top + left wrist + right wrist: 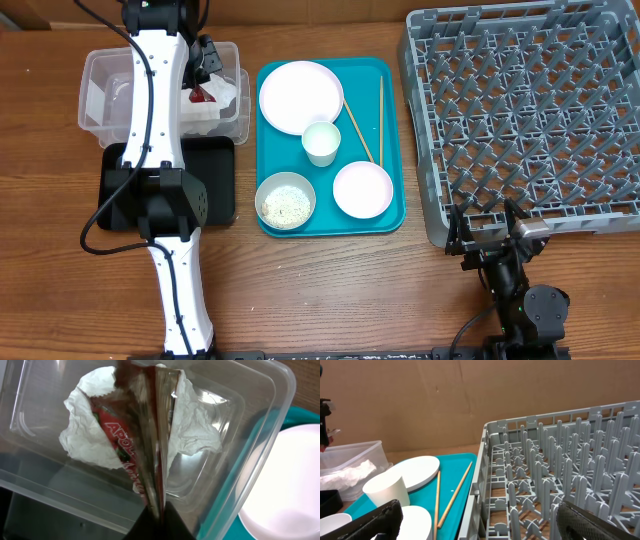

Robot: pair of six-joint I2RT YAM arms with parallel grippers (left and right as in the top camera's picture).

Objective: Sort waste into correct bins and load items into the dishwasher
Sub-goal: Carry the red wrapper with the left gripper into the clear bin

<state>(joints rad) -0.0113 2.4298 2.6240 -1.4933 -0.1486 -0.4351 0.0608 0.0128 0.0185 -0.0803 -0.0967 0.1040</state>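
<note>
My left gripper [159, 512] is shut on the shiny red wrapper [142, 435] and holds it above the clear tub [100, 95], over the crumpled white napkin [195, 425] lying inside. The black tray [220, 185] lies just in front of the tub. On the teal tray [385, 215] are the white plate [300, 96], the cup [321, 142], an empty bowl [363, 189], a bowl holding rice grains [286, 201] and two chopsticks [380, 105]. My right gripper [480, 520] is open and empty at the front edge of the grey dish rack [520, 110].
The teal tray lies between the tub and the rack. The left arm [160, 150] stretches over the black tray and tub. The rack [560, 460] fills the right wrist view, with the plate [417, 472], cup [385, 490] and chopsticks [455, 492] to its left.
</note>
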